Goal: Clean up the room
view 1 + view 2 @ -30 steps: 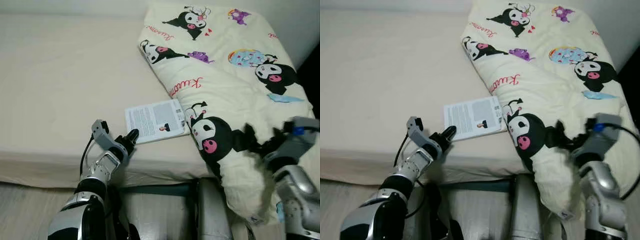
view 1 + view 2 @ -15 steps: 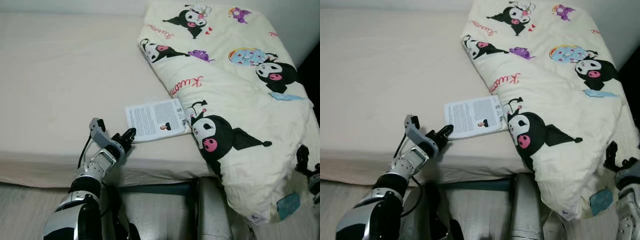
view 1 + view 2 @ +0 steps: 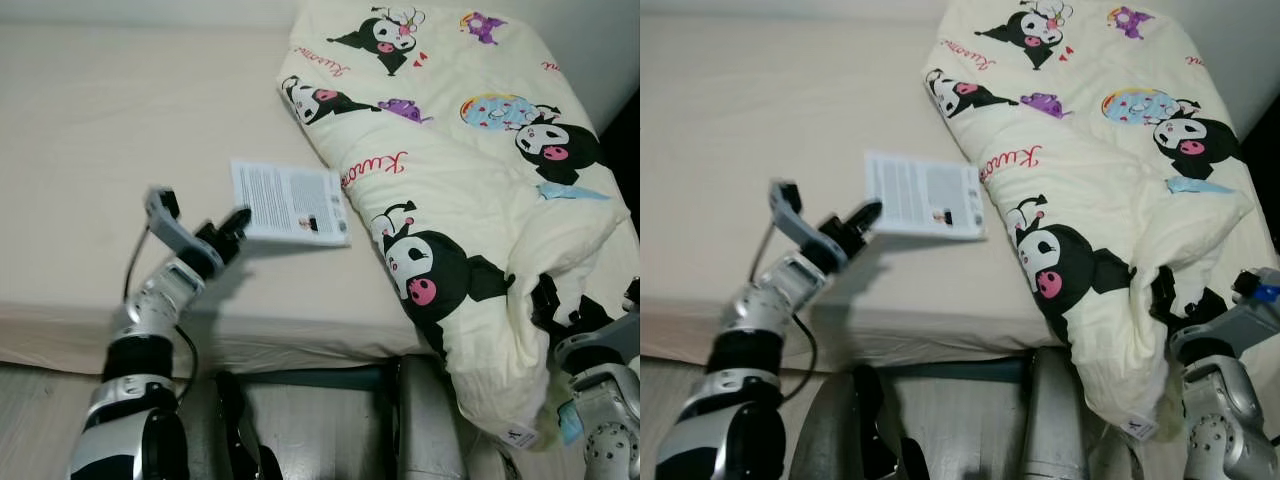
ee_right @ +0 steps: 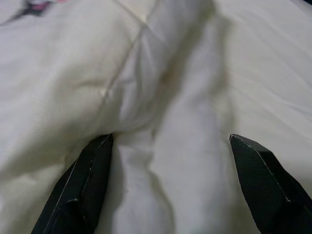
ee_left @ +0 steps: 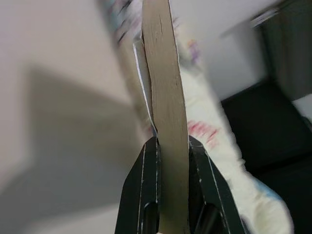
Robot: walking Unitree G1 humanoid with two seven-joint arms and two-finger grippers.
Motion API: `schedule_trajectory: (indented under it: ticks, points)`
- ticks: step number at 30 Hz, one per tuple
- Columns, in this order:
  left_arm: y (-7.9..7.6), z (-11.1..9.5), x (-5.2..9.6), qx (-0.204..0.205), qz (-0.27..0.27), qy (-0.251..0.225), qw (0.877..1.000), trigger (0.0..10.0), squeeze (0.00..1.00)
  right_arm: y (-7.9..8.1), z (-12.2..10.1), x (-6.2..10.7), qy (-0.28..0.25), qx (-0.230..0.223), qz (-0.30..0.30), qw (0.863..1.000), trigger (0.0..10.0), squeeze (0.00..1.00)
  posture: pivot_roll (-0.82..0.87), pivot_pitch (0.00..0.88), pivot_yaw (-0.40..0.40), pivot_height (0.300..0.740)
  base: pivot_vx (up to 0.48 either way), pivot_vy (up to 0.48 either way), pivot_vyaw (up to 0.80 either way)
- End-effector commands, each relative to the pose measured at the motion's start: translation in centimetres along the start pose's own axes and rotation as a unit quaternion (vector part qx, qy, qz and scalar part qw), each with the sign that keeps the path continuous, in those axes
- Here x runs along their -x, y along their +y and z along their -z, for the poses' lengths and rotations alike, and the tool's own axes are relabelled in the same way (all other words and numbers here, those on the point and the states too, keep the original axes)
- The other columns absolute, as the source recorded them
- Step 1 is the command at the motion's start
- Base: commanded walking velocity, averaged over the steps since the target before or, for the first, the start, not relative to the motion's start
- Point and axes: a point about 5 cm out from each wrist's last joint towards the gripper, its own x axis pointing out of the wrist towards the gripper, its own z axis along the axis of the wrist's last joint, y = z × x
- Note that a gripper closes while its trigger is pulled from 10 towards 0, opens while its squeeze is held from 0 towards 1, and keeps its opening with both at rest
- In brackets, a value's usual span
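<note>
The thin white paperback book with printed text on its cover (image 3: 290,202) hung clear above the cream mattress (image 3: 110,160), pinched at its near edge by the left gripper (image 3: 232,226), whose black fingers (image 5: 146,170) were clamped on the page block. Such a hold at the edge would want slow, level carrying. The right gripper (image 4: 170,180), fingers spread wide, pressed into the cream cartoon-print quilt (image 3: 470,180).
</note>
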Motion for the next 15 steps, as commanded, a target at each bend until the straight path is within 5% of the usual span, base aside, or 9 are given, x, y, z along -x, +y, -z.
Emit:
schedule_trajectory:
  ticks: [1, 3, 4, 5, 6, 11, 15]
  points:
    - [-0.8, -0.9, 0.1, -0.001, 0.023, -0.007, 1.000, 0.0, 0.00, -1.3, 0.9, 0.5, 0.010, -0.016, 0.032, 0.999, 10.0, 0.00, -0.09, 0.256, 0.081, 0.473, 0.000, 0.000, 0.00]
    - [-1.8, -1.6, 0.3, -0.015, 0.043, -0.011, 0.999, 0.0, 0.00, -2.4, 1.7, 0.8, 0.021, -0.008, 0.061, 0.998, 10.0, 0.00, -0.09, 0.245, 0.084, 0.473, 0.000, 0.000, 0.00]
    - [-2.4, -2.1, 0.4, -0.021, 0.050, -0.015, 0.998, 0.0, 0.00, -2.6, 2.0, 0.9, 0.022, -0.011, 0.065, 0.998, 4.8, 0.00, -0.08, 0.232, 0.086, 0.473, 0.000, 0.000, 0.00]
    - [-2.8, -2.4, 0.5, -0.024, 0.054, -0.017, 0.998, 0.0, 0.00, -2.7, 2.2, 0.9, 0.021, -0.015, 0.067, 0.997, 4.8, 0.00, -0.08, 0.232, 0.086, 0.473, 0.000, 0.000, 0.00]
    - [-3.4, -2.8, 0.5, -0.025, 0.064, -0.024, 0.997, 0.0, 0.00, -2.7, 2.4, 0.9, 0.020, -0.025, 0.065, 0.997, 0.0, 0.00, -0.08, 0.220, 0.088, 0.473, 0.000, 0.000, 0.00]
    - [-5.5, -4.0, 0.7, -0.023, 0.099, -0.040, 0.994, 0.0, 0.00, -1.4, 2.8, 0.1, 0.008, -0.069, 0.007, 0.998, 0.0, 0.00, -0.06, 0.191, 0.078, 0.473, 0.000, 0.000, 0.00]
    - [-5.8, -3.8, 0.9, -0.024, 0.102, -0.043, 0.994, 0.0, 0.00, 0.3, 2.7, -0.6, -0.002, -0.090, -0.054, 0.994, 0.0, 0.00, -0.06, 0.177, 0.071, 0.473, 0.000, 0.000, 0.00]
